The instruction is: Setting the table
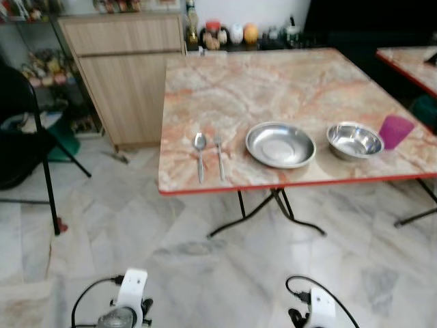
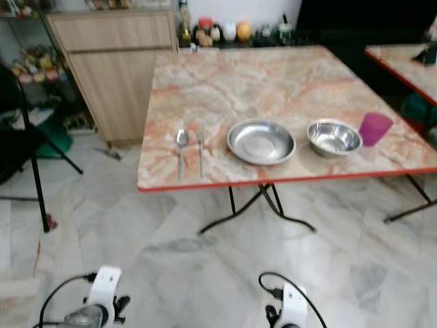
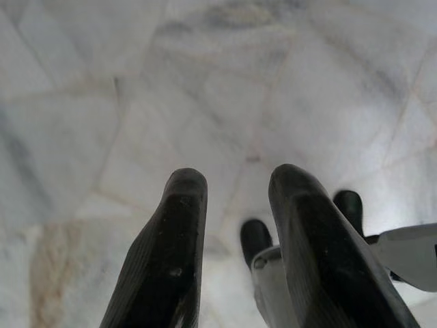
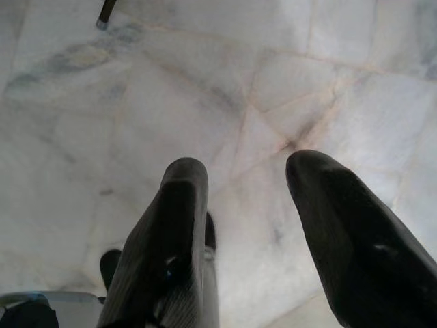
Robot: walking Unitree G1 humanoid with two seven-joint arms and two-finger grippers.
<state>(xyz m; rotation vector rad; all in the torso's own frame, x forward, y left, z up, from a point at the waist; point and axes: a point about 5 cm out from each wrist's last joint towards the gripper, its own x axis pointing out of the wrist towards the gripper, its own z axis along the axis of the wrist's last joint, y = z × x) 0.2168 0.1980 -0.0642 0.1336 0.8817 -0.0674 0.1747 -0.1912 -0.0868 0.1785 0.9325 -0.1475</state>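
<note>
1. Left gripper [image 3: 235, 188]: hangs low over the floor, its two black fingers [image 3: 174, 253] apart with a plain gap between them, holding nothing
2. Right gripper [image 4: 242, 181]: likewise low over the floor, fingers spread a little wider, holding nothing
3. Floor [image 1: 205, 266]: pale marble tiles, grey-veined, in front of and under the table
4. Table [image 1: 287, 85]: folding, orange-pink marble-pattern top with a red edge, on black legs, standing ahead of the robot
5. Spoon [image 1: 199, 156] and fork [image 1: 219, 156]: metal, lying side by side near the table's near-left edge, handles toward the near edge, spoon on the left, just apart
6. Plate [image 1: 280, 144]: shallow round steel dish, right of the fork, near the near edge
7. Bowl [image 1: 354, 140]: deeper steel bowl, just right of the plate, not touching it
8. Cup [image 1: 395, 131]: purple, just right of the bowl, close beside it
9. Cabinet [image 1: 126, 75]: light wood, far left of the table
10. Chair [image 1: 27, 137]: black, at the left
11. Jars and bottles [image 1: 232, 33]: a row beyond the table's far edge
12. Second table [image 1: 410, 65]: same pattern, a corner at the far right
</note>
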